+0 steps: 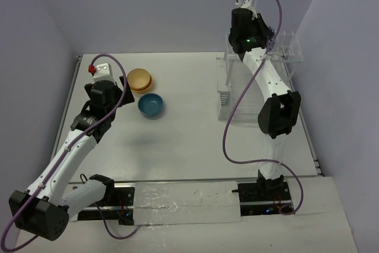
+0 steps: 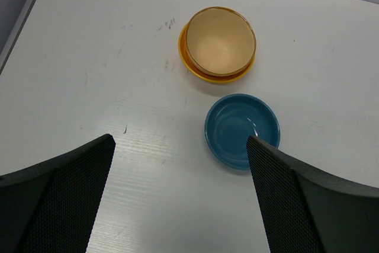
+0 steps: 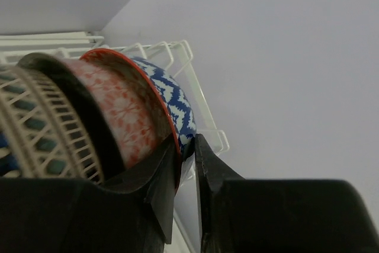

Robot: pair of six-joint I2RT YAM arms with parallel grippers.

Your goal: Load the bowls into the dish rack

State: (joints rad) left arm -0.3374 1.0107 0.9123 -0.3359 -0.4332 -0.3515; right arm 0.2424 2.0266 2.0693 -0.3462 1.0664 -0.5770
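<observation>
Right wrist: right jaws clamp the pink bowl [image 3: 127,117] in the dish rack [image 1: 237,84] at one o'clock; release next. Left jaws, spread, should take the teal bowl [image 2: 241,130].

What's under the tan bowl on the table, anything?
An orange-yellow bowl. The tan bowl is nested in it, so only the rim shows around the edge. Its inside is covered, and so is the table beneath the stack. The teal bowl sits apart.
</observation>
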